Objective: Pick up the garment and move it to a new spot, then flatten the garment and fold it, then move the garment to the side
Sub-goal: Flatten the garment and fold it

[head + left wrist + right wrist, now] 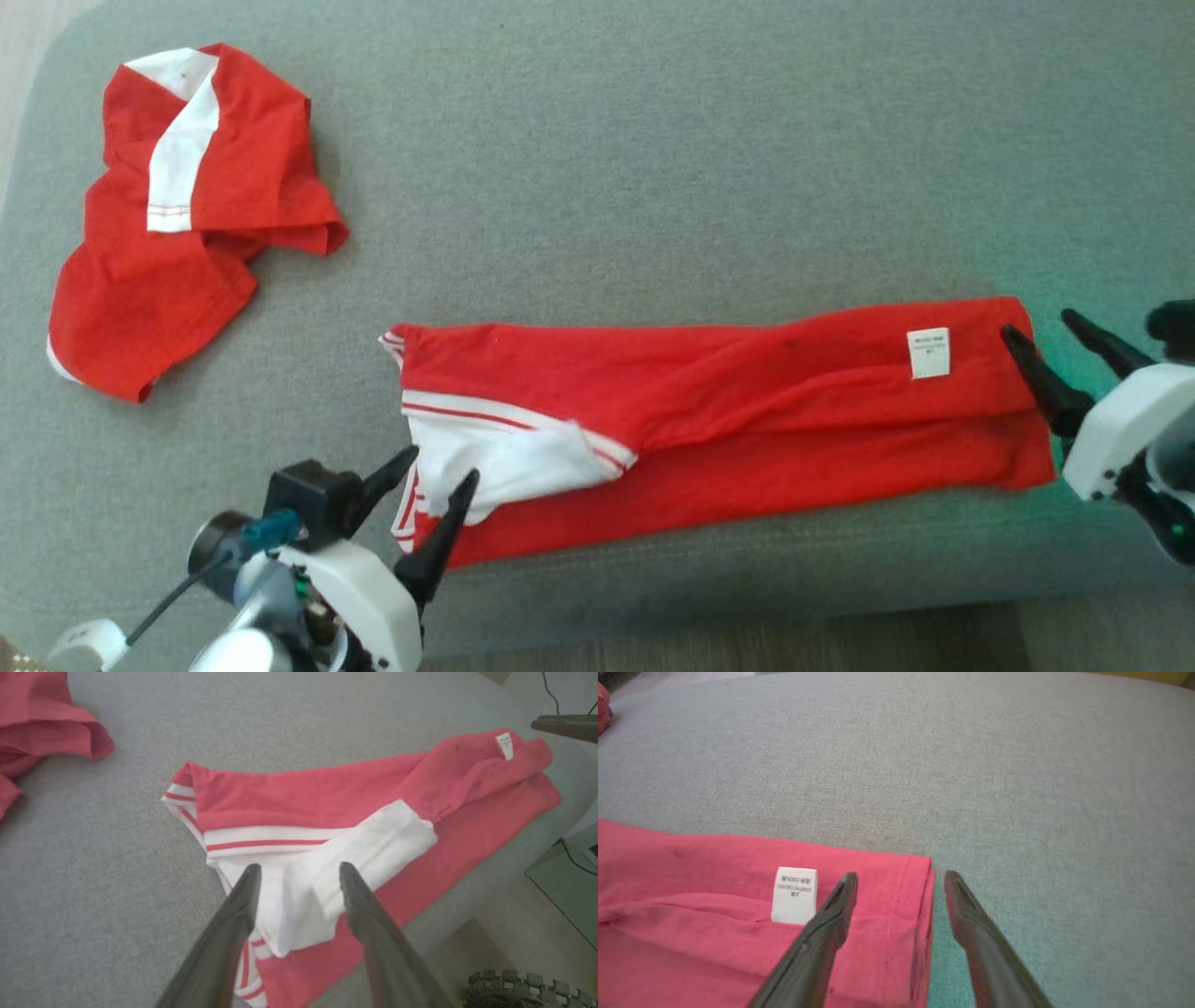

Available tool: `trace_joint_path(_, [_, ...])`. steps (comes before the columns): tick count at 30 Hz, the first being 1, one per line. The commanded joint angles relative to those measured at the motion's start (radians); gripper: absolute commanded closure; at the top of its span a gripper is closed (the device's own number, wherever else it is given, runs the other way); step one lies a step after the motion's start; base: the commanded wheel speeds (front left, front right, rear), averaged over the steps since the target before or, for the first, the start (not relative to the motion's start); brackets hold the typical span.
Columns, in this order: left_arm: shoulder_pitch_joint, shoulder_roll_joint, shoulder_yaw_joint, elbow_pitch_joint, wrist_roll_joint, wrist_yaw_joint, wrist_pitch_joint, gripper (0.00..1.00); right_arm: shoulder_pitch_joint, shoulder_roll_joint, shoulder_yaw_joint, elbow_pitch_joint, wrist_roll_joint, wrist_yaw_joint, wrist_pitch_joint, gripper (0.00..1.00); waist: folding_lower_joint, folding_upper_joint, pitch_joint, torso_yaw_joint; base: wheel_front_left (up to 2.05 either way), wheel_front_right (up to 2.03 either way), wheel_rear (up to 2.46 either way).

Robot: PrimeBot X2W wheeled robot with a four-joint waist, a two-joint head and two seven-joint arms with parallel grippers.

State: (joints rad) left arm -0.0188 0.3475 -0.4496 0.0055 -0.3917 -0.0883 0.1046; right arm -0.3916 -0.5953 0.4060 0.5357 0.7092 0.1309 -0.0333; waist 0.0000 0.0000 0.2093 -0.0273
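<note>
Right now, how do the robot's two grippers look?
The left gripper and the right gripper each have a white rounded housing and two long, dark, tapering fingers. The left also carries a black box, a blue connector and a thin dark cable.

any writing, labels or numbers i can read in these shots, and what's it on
white care tag on the folded red garment: a few printed lines, upside down in the right wrist view, too small and blurred to read
crumpled red and white garment: no text showing
</note>
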Motion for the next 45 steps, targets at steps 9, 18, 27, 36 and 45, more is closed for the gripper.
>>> trace_joint_path(9, [-0.041,-0.008,0.083,-0.047,-0.048,0.043,-0.066,0.0,0.0,0.01,-0.115,-0.071,-0.055,0.0,-0.063,0.0,0.0,0.0,-0.019,-0.007,0.0,0.0,0.0])
trace_joint_path(18, [-0.073,-0.127,0.206,-0.03,-0.082,0.125,-0.328,0.0,0.027,0.145,-0.218,-0.204,-0.14,0.0,-0.204,0.0,0.0,0.0,-0.055,-0.009,0.0,0.0,0.0])
trace_joint_path(27, [-0.05,-0.266,0.331,-0.04,-0.015,0.153,-0.366,0.0,0.136,0.356,-0.35,-0.382,-0.346,0.0,-0.228,0.0,0.0,0.0,-0.066,-0.01,0.0,0.0,0.0])
trace_joint_path(36, [0.004,-0.297,0.327,-0.08,0.146,0.181,-0.366,0.0,0.231,0.453,-0.367,-0.454,-0.509,0.0,-0.228,0.0,0.0,0.0,-0.052,-0.007,0.0,0.0,0.0])
trace_joint_path(45, [-0.005,-0.297,0.308,-0.058,0.141,0.186,-0.366,0.0,0.247,0.506,-0.451,-0.413,-0.553,0.0,-0.228,0.0,0.0,0.0,-0.035,-0.008,0.0,0.0,0.0])
